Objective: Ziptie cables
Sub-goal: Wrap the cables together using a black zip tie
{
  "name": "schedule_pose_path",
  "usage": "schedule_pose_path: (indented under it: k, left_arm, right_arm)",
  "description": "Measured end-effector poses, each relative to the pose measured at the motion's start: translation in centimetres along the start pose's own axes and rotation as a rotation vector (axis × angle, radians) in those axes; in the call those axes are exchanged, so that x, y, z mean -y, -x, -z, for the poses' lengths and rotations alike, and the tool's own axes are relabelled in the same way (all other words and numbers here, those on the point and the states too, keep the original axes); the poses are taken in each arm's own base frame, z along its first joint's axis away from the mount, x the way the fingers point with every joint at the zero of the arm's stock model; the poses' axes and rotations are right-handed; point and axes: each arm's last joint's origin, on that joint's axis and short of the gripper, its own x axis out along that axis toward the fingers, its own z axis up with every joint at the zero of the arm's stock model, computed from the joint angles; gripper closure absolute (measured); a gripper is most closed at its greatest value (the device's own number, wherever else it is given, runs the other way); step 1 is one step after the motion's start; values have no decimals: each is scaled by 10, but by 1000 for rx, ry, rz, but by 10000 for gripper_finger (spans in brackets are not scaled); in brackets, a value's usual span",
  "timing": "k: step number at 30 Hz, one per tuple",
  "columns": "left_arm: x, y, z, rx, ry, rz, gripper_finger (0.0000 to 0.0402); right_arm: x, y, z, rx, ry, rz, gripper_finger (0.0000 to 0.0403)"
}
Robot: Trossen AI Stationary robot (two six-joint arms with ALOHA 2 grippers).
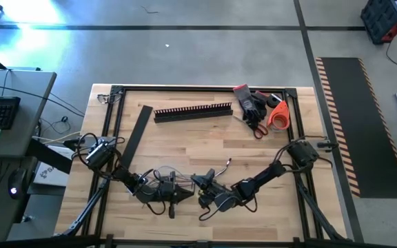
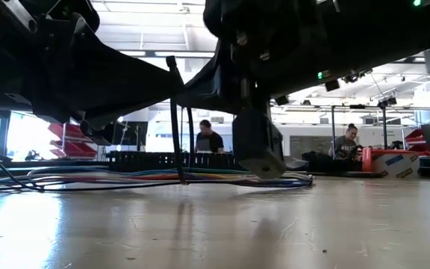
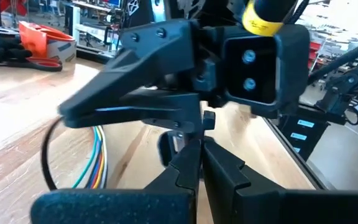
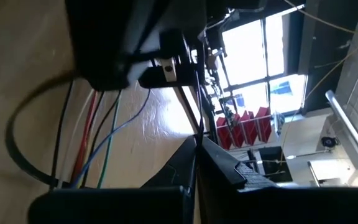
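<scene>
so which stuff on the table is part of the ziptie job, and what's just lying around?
In the job:
cables
black tie
left gripper, shut
right gripper, shut

Lying about:
slotted duct
flat black strip
gloves
scissors
orange tape roll

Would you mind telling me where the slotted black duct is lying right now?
In the high view, the slotted black duct lies across the table's far side, between the flat black strip and the gloves.

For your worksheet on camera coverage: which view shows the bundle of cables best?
The low view: the cables lie as one long coloured bundle across the table. The left wrist view shows a short striped stretch, the right wrist view a few strands, and the high view only a tangle under the grippers.
</scene>
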Motion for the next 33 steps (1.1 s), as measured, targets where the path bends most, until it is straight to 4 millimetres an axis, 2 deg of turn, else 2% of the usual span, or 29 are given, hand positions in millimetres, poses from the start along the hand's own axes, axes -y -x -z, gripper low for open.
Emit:
schedule_pose_path:
  k: [25, 33]
  left_arm:
    - [-4, -3, -2, 10, 84, -15, 402]
    - [-8, -7, -3, 3, 215, 5, 402]
  right_arm:
    - [-3, 7, -4, 28, 9, -14, 403]
    - [-4, 13, -8, 48, 121, -9, 403]
